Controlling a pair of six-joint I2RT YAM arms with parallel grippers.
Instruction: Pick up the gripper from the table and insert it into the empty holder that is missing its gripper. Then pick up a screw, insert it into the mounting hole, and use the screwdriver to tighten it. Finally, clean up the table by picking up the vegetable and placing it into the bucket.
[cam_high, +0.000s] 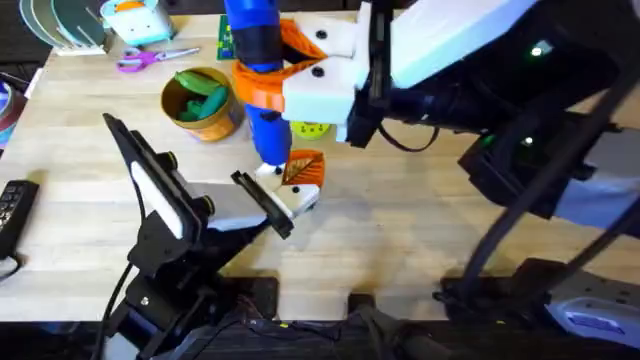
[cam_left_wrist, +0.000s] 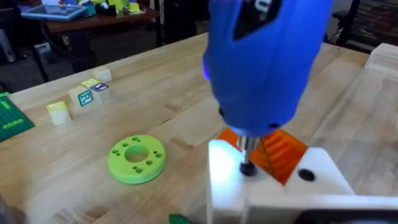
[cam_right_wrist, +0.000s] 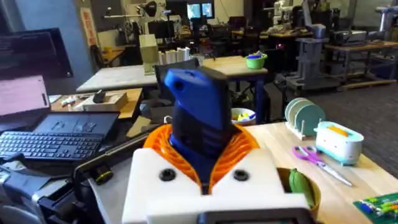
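We find the right claw (cam_right_wrist: 208, 177) pinching the stubby blue plastic screwdriver (cam_high: 258, 60) mid-body: rigid, slick, top-heavy; left claw's state undeterminable.

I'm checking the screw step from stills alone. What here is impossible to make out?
1. Left wrist: the screwdriver covers the hole in the holder, hiding any screw.
2. Overhead: the right gripper and screwdriver hide part of the holder.
3. Overhead: green toys in the bucket are too small to tell apart.
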